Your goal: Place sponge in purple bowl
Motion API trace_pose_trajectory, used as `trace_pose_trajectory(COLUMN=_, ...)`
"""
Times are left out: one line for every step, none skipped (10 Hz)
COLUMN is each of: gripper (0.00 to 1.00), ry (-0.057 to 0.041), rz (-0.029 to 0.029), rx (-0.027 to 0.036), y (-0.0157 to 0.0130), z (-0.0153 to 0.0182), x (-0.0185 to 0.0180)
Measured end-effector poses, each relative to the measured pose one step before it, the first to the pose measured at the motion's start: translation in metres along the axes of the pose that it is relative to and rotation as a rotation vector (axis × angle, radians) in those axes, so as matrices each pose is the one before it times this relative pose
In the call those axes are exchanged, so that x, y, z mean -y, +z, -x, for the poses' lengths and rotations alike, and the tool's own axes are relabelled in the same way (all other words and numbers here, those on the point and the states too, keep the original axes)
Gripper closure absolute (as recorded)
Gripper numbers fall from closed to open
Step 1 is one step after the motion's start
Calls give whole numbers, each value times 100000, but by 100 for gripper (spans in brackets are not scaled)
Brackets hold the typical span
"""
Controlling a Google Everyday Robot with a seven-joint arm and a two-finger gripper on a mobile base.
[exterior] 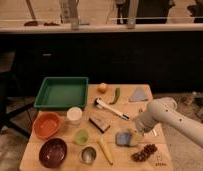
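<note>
The sponge (125, 138) is a blue-grey pad lying flat on the wooden table (65, 165), right of centre near the front. The purple bowl (53, 152) stands at the front left corner, with nothing in it that I can see. My gripper (137, 132) is at the end of the white arm (167, 116), which reaches in from the right. It hangs low, right at the sponge's upper right edge. I cannot tell whether it touches the sponge.
Around these are an orange bowl (46, 125), green tray (62, 92), white cup (74, 114), small green cup (81, 137), metal cup (88, 154), brown-and-tan block (99, 123), white-handled brush (111, 109), yellow piece (105, 150), grapes (145, 152) and grey-blue triangle (139, 94).
</note>
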Motion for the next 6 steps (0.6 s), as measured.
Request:
trace_pose_trajectory(gripper=20, ry=620, rz=573, rx=-66, y=471, z=-254, x=103)
trace_pose_trajectory(gripper=20, ry=1133, rz=936, rx=-337, y=677, z=-565, x=1)
trace_pose_trajectory(gripper=20, ry=477, rz=487, rx=-387, y=401, z=-284, x=-91)
trace_pose_trajectory(gripper=20, ry=445, rz=283, rx=-470, y=295, z=-344, x=-255)
trace_pose_trajectory(gripper=20, ry=33, rz=241, rx=-858, y=285, z=-304, x=-503)
trace_pose_trajectory(gripper=20, ry=-772, rz=-78, rx=-1269, y=164, z=-165, x=-654)
